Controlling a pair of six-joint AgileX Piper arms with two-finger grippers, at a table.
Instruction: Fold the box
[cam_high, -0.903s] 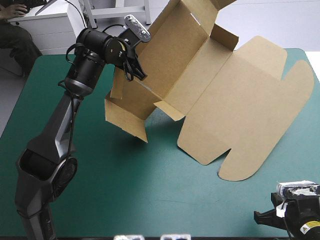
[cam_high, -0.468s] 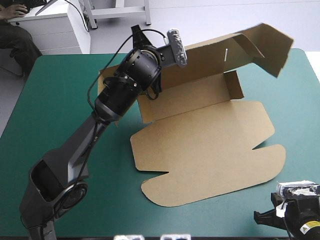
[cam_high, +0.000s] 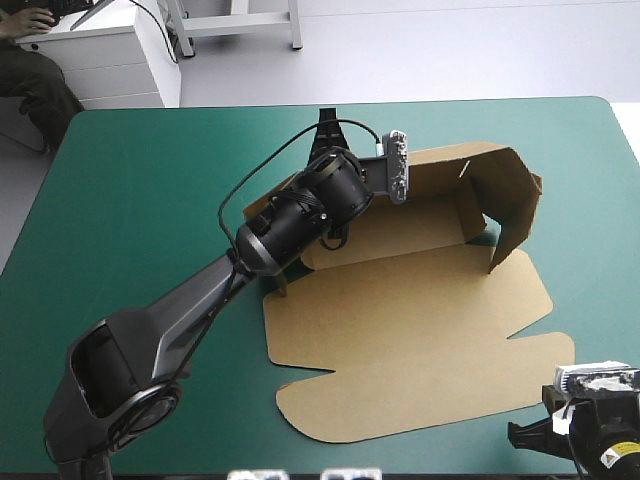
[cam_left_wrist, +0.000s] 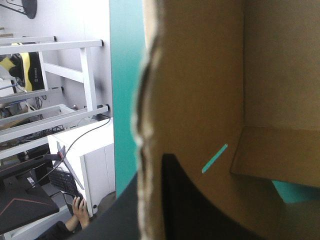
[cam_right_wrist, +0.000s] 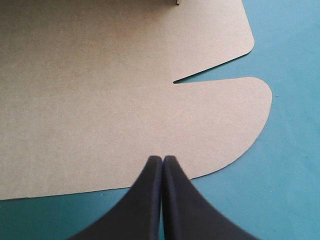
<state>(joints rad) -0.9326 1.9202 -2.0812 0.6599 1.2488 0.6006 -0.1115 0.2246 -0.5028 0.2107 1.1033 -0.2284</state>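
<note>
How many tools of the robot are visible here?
2. The left tool grips the box's raised wall; the right tool, shut, points at its flat rounded flap.

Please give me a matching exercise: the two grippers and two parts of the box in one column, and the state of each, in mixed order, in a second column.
Column A
1. left gripper
2. right gripper
3. box lid panel
4. box far wall

Column B
a. lies flat on the teal-green cover
b. shut, holding nothing
c. stands raised
d. shut on the far wall

Pairs: 1-d, 2-b, 3-a, 4-c.
</note>
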